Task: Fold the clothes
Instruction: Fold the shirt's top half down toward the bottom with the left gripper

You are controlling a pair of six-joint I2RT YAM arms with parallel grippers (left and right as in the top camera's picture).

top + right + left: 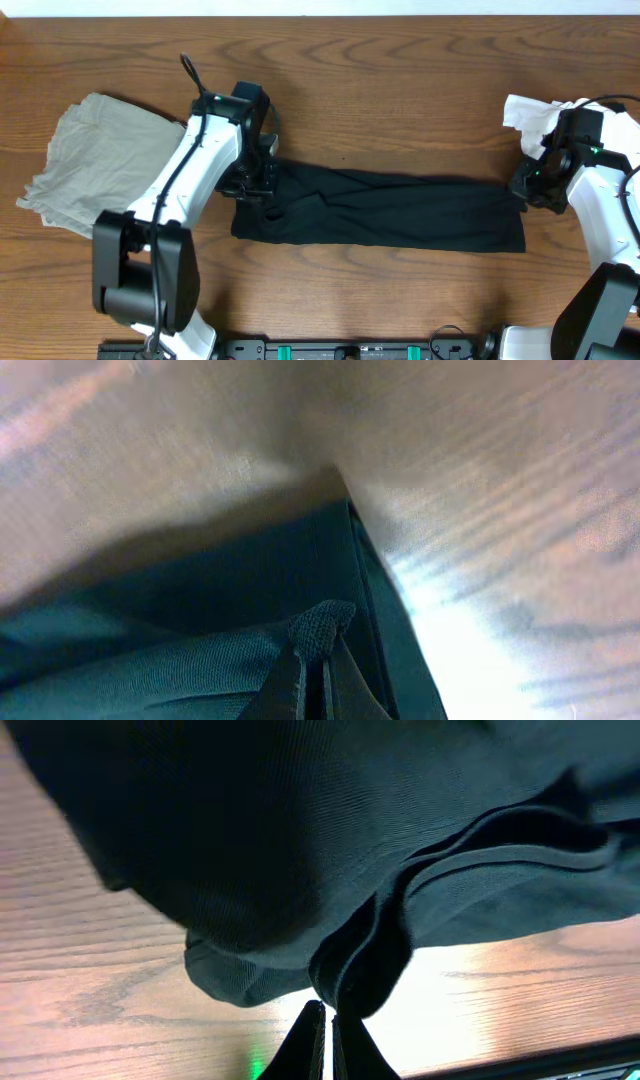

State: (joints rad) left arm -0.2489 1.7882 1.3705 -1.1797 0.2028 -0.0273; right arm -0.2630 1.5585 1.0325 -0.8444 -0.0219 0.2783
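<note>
Garment (400, 212) between left hand (252, 183), right hand (527, 188)

Wooden table (400, 80), black garment (400, 210) stretched across the middle, grey-beige garment (90, 160) at left, white garment (530, 115) at right

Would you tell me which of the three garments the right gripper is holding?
The black garment: the right gripper pinches one end, while the grey-beige garment and white garment lie aside.
</note>
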